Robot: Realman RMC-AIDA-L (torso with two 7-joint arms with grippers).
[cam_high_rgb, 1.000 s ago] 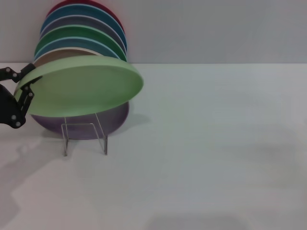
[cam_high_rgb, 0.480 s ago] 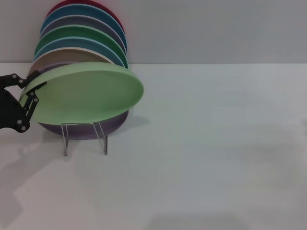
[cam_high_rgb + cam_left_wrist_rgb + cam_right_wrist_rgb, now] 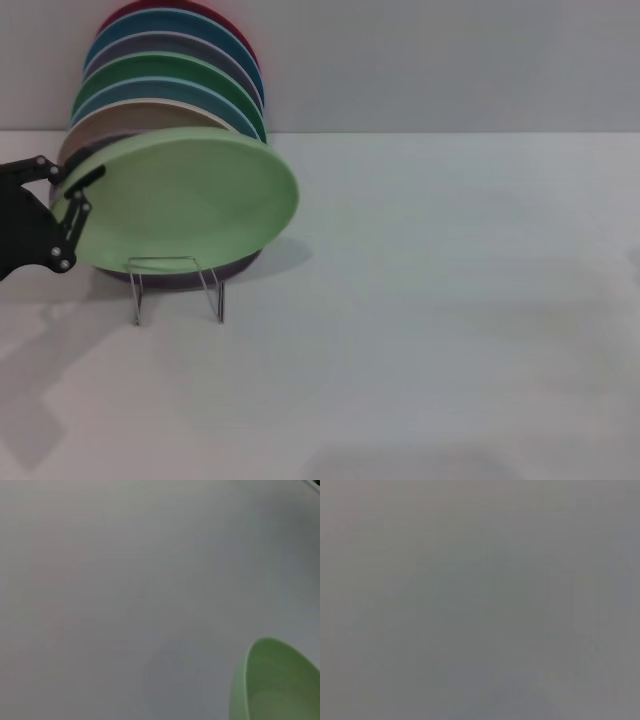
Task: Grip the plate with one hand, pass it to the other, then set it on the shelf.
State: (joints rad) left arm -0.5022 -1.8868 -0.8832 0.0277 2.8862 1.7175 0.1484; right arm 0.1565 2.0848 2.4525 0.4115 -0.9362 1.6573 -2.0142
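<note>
The pale mint-green plate [image 3: 185, 195] is held tilted, its face turned up and forward, just in front of the row of plates. My left gripper [image 3: 72, 203] is shut on its left rim, one finger over the rim and one under it. The plate's edge also shows in the left wrist view [image 3: 277, 682]. The clear rack [image 3: 215, 293] of thin bars stands at the foot of the plate. The plate's lower edge is down behind the rack's front bar; I cannot tell whether they touch. My right gripper is out of view; the right wrist view shows only blank grey.
Several plates stand on edge in the rack behind the mint one: a lilac-purple plate [image 3: 165, 278], a beige plate [image 3: 130, 113], a darker green plate [image 3: 160, 70] and blue and red ones at the back. The white table [image 3: 440, 300] stretches to the right.
The left gripper has moved down and a little right, tipping the mint plate more upright and bringing it closer to the plates in the rack, so it hides more of the lilac plate.
</note>
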